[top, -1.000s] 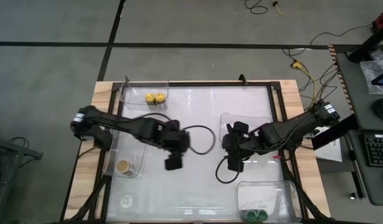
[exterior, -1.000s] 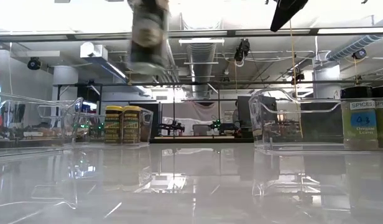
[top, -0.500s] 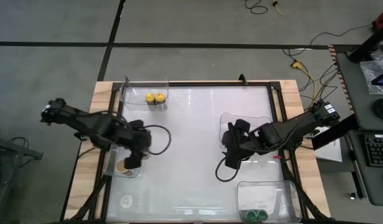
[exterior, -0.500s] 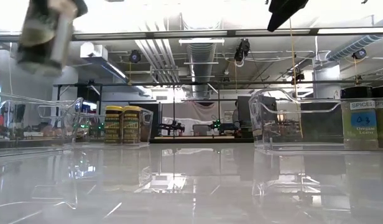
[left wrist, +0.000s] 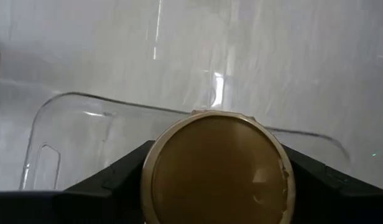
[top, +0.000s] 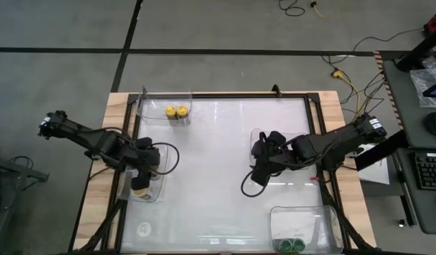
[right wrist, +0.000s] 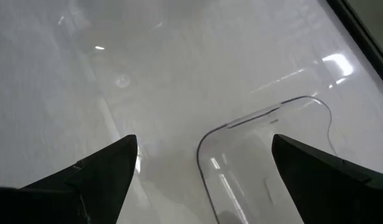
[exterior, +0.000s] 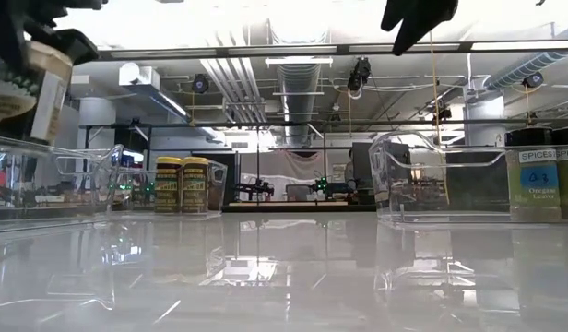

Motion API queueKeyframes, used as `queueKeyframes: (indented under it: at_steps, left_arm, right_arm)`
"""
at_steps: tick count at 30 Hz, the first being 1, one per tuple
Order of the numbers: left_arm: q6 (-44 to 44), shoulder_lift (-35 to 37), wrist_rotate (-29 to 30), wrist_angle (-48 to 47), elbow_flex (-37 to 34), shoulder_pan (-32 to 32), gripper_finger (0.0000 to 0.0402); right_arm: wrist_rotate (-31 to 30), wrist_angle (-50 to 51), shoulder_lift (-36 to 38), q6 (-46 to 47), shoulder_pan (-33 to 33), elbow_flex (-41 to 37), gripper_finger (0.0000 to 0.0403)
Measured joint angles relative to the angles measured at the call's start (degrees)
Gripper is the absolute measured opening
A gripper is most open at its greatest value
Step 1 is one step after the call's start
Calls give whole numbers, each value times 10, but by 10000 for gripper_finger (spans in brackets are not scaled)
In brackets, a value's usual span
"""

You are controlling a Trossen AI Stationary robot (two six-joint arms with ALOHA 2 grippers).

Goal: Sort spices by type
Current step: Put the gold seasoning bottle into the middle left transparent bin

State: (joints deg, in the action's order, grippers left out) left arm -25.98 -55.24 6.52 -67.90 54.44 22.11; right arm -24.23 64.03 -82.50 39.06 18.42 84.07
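A spice jar with a tan lid (left wrist: 217, 168) hangs in my left gripper (top: 143, 168), which is shut on it above the clear left tray (top: 156, 197). In the low view this jar (exterior: 21, 88) shows at the upper left. A second tan-lidded jar (top: 139, 190) stands on its base in that tray. Two yellow-lidded jars (top: 175, 112) stand in the far left tray. Green-lidded jars (top: 292, 245) stand in the near right tray. My right gripper (right wrist: 204, 168) is open above the edge of the right middle tray (top: 296, 136), and touches nothing. My left gripper pinches the jar between its two fingers at the sides of its lid end (left wrist: 151, 180). The fingers (left wrist: 110, 183) come from above, slanting steeply down. The jar hangs below them, lid up and slightly tilted, lifted clear of the tray.
Several clear trays stand on the white table: far left (top: 165, 103), left, right middle and near right (top: 303, 223). Labelled jars (exterior: 542, 180) show at the low view's right. The table's middle (top: 211, 163) is bare. A cable (top: 248, 185) loops below my right gripper.
My left gripper has carried the tan-lidded jar from the table's middle toward the left edge and a little down, and is now over the left tray. My right gripper has stayed in place and rolled at the wrist, still open.
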Motion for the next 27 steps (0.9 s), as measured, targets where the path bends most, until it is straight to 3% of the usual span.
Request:
queueKeyframes:
  at_steps: [13,27]
  left_arm:
    - [-25,1,-1,63,-68,53,255]
    - [-64,-2,-16,106,-78,113,255]
  right_arm:
    - [0,0,0,10,-25,0,363]
    - [0,0,0,9,-30,0,363]
